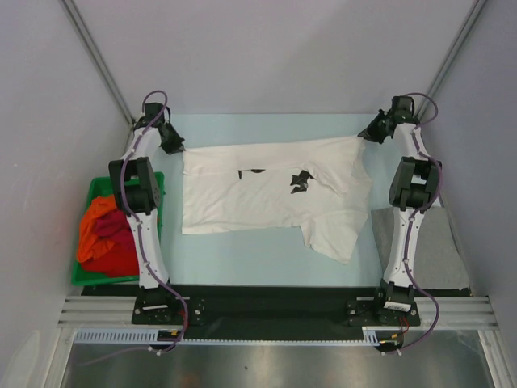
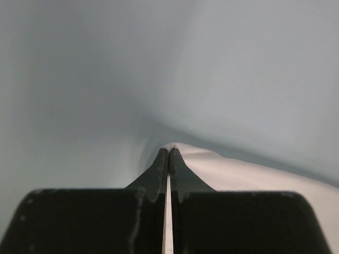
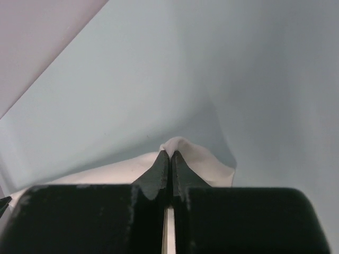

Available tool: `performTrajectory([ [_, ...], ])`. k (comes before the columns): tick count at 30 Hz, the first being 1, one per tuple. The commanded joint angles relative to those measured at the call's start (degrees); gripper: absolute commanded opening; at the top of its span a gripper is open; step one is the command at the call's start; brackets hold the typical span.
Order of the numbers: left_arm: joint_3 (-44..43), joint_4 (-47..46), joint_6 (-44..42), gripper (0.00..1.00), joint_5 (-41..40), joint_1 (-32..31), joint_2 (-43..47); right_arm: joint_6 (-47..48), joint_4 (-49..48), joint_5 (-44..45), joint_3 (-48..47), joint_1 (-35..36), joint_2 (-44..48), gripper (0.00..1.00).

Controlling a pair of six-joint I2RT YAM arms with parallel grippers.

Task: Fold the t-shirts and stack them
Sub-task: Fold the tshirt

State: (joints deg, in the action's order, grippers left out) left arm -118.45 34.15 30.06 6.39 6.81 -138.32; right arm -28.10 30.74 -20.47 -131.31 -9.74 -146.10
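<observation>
Fingers [image 2: 158, 172] of the left gripper [image 2: 168, 152] are pressed together on a thin edge of the white soft fabric t-shirt [image 2: 238, 174]. In the left wrist view I see the cloth pinched between them, with approx. no gap. Fingers [image 3: 159, 172] of the right gripper [image 3: 169, 153] are the same: shut tight, with a small peak of white cloth standing up at their tips.

From the top view, the left gripper [image 1: 174, 144] is at the far left corner of the white t-shirt [image 1: 258, 194] and the right gripper [image 1: 373, 131] at its far right corner, so the far edge runs between both arms. The rest of the shirt lies spread on the pale blue table [image 1: 266, 129], approx. in the middle, with some wrinkles. One flap at the near right side reaches closer to the arm bases than the rest. There are a few dark marks [image 1: 300, 182] on the cloth; I cannot tell what they are.

The green plastic bin [image 1: 159, 184] stands at the left side, beside the left arm. In it, the orange t-shirt [image 1: 95, 222] and the dark red t-shirt [image 1: 117, 246] lie crumpled together, orange more to the far left. The grey t-shirt [image 1: 440, 242] lies flat on the table at the right, partly hidden by the right arm, apart from the white one.
</observation>
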Motion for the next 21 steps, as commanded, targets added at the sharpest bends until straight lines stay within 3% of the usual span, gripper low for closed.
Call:
performTrajectory([
  [1, -3.2, -0.8, 0.4, 0.0, -2.3, 1.7, -0.9, -0.8, -0.3, 0.4, -5.6, -0.2, -2.3, 0.06],
  [4, -3.5, 0.3, -0.8, 0.07, -3.6, 1.7, 0.6, -0.7, 0.8, 1.3, -6.7, -0.1, -2.1, 0.16],
  [8, -3.8, 2.0, -3.4, 0.36, -6.0, 1.7, 3.6, 0.5, 6.9, 5.9, -11.1, -0.6, -1.4, 0.24],
  [10, -3.0, 3.2, -4.0, 0.45, -6.3, 1.7, 5.3, 0.0, 8.9, 8.8, -11.6, -1.2, 0.7, 0.37],
  [14, 1.5, 5.0, -5.4, 0.49, -8.6, 1.1, 12.1, -0.7, 14.4, 13.4, -10.9, -4.1, 4.9, 0.4],
  [17, 7.9, 5.3, -6.8, 0.55, -7.7, -0.1, 18.2, 0.2, 16.8, 13.5, -8.5, -5.0, 9.3, 0.48],
  [21, 17.2, 4.0, -8.4, 0.61, -4.0, -2.4, 24.4, 1.8, 13.7, 9.1, 4.5, -3.8, 17.9, 0.62],
])
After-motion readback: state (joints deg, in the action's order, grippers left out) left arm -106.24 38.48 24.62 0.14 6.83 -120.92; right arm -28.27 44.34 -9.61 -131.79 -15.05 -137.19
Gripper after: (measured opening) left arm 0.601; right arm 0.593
